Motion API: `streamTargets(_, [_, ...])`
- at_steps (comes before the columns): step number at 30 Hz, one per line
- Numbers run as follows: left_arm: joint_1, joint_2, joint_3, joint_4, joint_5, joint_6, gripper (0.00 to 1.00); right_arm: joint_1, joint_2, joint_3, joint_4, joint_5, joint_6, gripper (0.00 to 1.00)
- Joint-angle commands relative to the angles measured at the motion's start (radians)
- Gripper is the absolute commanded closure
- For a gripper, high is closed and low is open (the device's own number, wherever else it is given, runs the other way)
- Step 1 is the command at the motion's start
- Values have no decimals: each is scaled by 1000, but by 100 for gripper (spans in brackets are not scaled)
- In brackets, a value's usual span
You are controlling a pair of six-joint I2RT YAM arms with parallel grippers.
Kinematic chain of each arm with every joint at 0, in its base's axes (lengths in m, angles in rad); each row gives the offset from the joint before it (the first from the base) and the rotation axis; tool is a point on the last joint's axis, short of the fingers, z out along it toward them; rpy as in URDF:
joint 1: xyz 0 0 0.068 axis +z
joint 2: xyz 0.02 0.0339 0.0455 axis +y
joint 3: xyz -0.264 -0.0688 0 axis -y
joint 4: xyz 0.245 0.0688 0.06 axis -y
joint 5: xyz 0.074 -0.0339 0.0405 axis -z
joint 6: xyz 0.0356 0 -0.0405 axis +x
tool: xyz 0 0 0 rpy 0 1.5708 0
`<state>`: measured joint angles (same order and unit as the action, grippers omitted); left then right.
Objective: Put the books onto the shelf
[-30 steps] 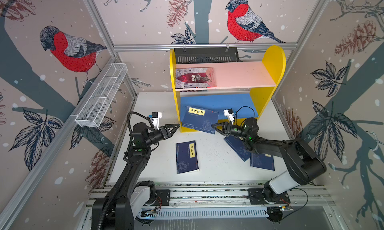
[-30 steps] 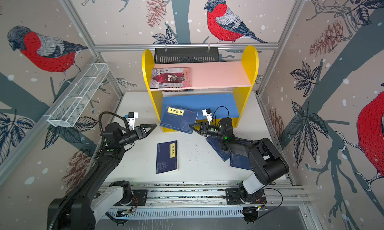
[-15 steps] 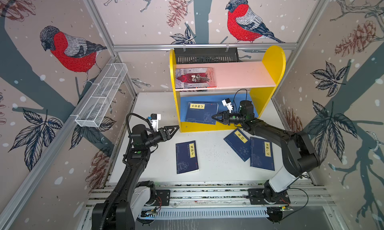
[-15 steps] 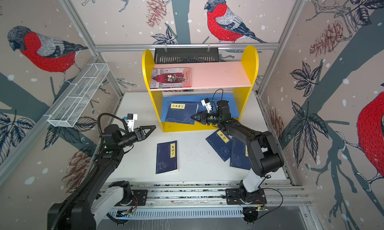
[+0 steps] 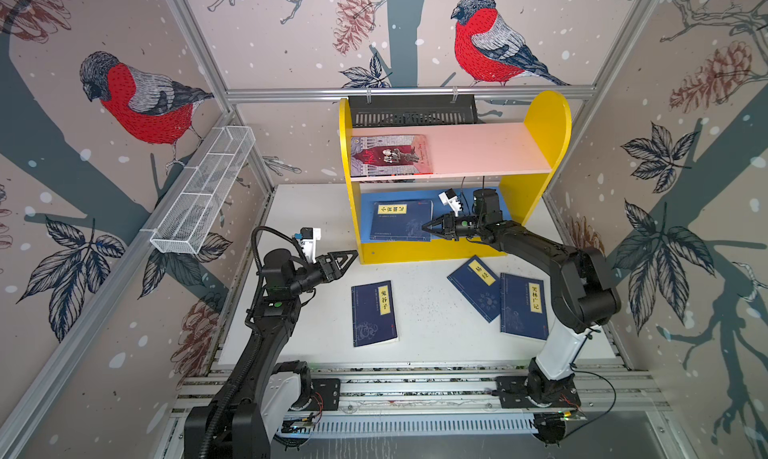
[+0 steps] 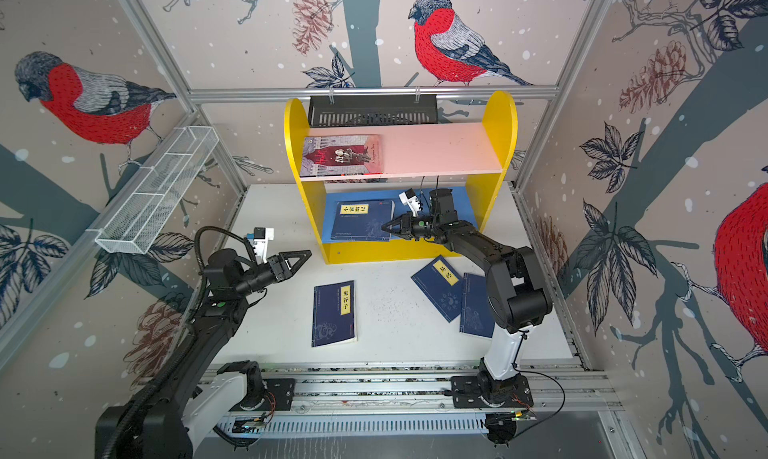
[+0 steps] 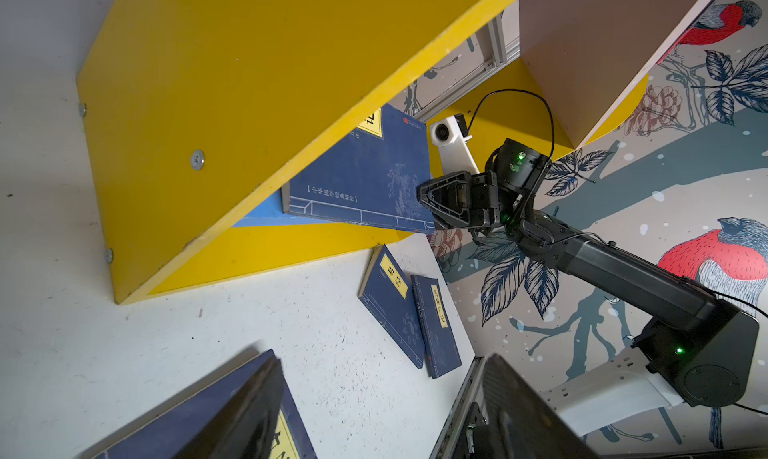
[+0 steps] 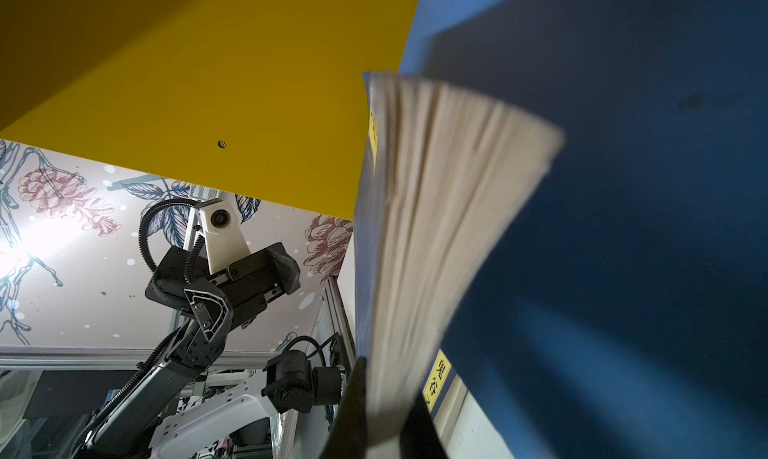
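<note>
Your tabletop (image 5: 432, 332) carries the shelf (image 5: 432, 253) at its back. Three navy books lie flat in front of it: one (image 5: 374, 313) nearer the left arm, and two (image 5: 478, 286) (image 5: 523, 307) side by side and touching near the right arm. The red-and-grey book (image 5: 390, 155) lies on the pink upper board (image 5: 490, 149). The fourth navy book (image 5: 399, 224) rests on the blue lower board (image 5: 365, 216), and the right gripper (image 5: 428, 228) is clamped on its page edge. The left gripper (image 5: 349, 257) hangs over the tabletop, jaws spread wide, holding nothing. These paperbacks look light and floppy — the pages fan in the right wrist view. Take an edge deep enough to catch both covers, because a shallow pinch may lift only leaves.
</note>
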<state>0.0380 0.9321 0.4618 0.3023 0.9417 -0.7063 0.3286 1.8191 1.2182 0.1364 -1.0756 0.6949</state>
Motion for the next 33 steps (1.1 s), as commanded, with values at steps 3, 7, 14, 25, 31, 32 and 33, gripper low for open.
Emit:
streamTargets(3, [4, -6, -3, 9, 2, 10, 23, 1, 37, 57, -55, -17, -70, 92])
streamTargets(7, [6, -12, -6, 9, 2, 11, 23, 0, 66, 103, -112, -2, -104, 83])
streamTargets(14, [7, -16, -11, 8, 2, 11, 22, -1, 66, 164, -280, 138, -209, 47])
streamTargets(25, [7, -10, -13, 7, 1, 11, 22, -3, 43, 220, -421, 457, -282, 36])
streamTargets(31, [8, -9, -14, 6, 0, 14, 22, 1, 65, 258, -432, 489, -288, 35])
streamTargets(32, [7, -11, -13, 7, 0, 14, 22, 4, 70, 267, -435, 487, -290, 35])
streamTargets(33, [8, -10, -14, 6, 0, 14, 22, 8, 77, 277, -439, 482, -292, 35])
